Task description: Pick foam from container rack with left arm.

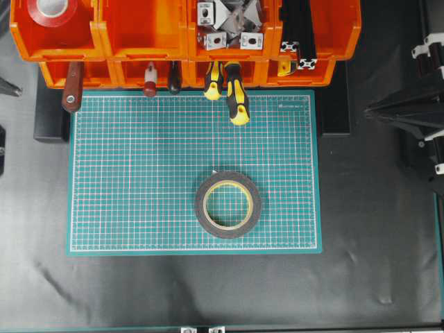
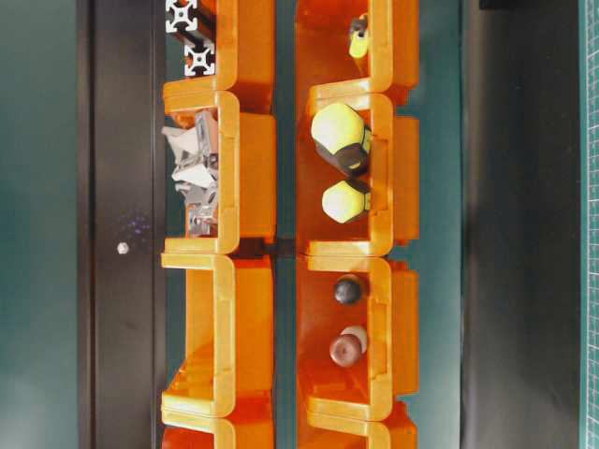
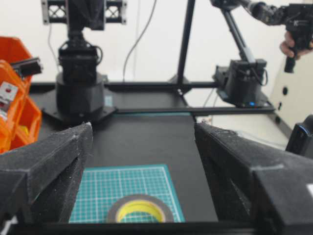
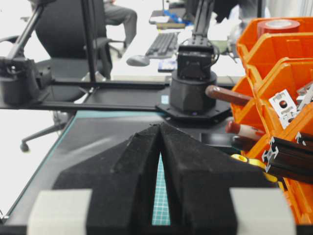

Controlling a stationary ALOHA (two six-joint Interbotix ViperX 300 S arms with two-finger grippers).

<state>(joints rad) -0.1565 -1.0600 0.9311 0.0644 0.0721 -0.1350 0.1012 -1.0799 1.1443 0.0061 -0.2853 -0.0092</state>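
The foam (image 1: 227, 204), a dark grey ring with a yellowish core, lies flat on the green mat (image 1: 125, 173), right of its middle, apart from the orange container rack (image 1: 139, 35) at the back. In the left wrist view the foam (image 3: 142, 198) sits low and ahead, between the wide-apart fingers of my left gripper (image 3: 143, 128), which is open and empty. The left gripper just shows at the overhead view's left edge. My right gripper (image 4: 160, 126) is shut and empty; in the overhead view it (image 1: 371, 111) is at the right, off the mat.
The rack also shows in the table-level view (image 2: 234, 187). Its bins hold a red tape roll (image 1: 55, 10), metal brackets (image 1: 229, 24), black extrusions (image 1: 298, 35), yellow-black screwdrivers (image 1: 236, 97) and a brown handle (image 1: 71, 90) jutting over the mat's back edge.
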